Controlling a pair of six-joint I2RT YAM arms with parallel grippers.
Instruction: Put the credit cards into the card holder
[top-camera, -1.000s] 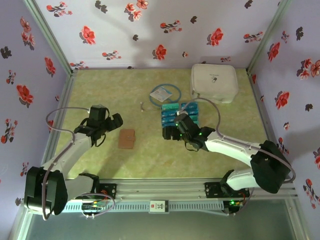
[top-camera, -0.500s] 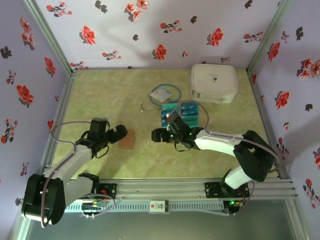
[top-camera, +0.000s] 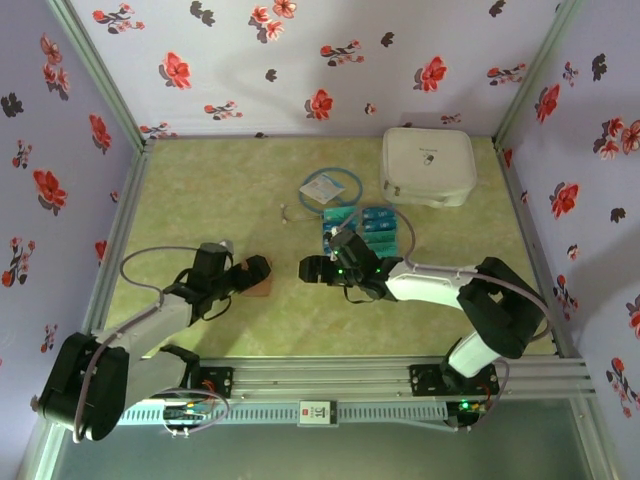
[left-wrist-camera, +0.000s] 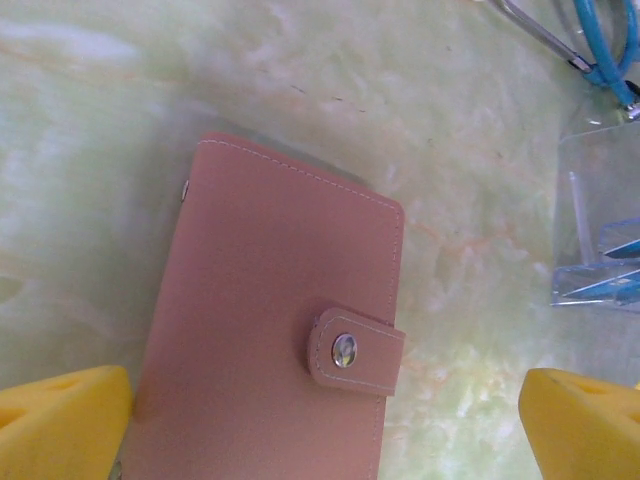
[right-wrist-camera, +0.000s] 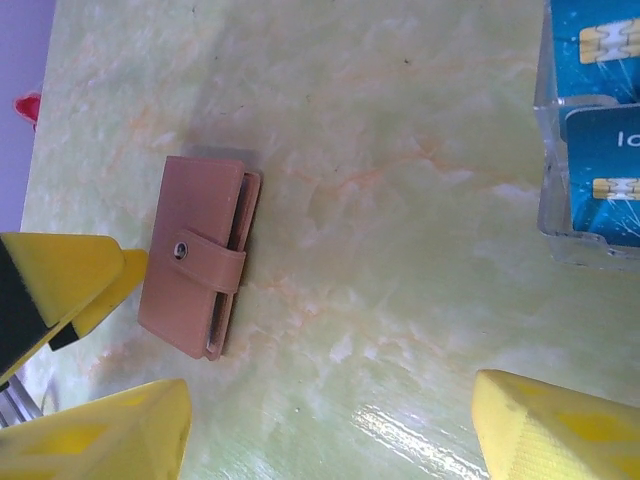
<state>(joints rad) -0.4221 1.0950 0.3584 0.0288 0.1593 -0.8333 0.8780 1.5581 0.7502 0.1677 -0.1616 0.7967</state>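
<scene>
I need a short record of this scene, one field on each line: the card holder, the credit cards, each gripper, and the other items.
card holder: closed, snap strap fastened, flat on the table
credit cards: blue, in a clear tray, apart from the card holder
left gripper: open, jaws wide over the card holder, no grip
right gripper: open, empty, over bare table between card holder and tray
other: white case and blue stethoscope with a whitish packet, far side
</scene>
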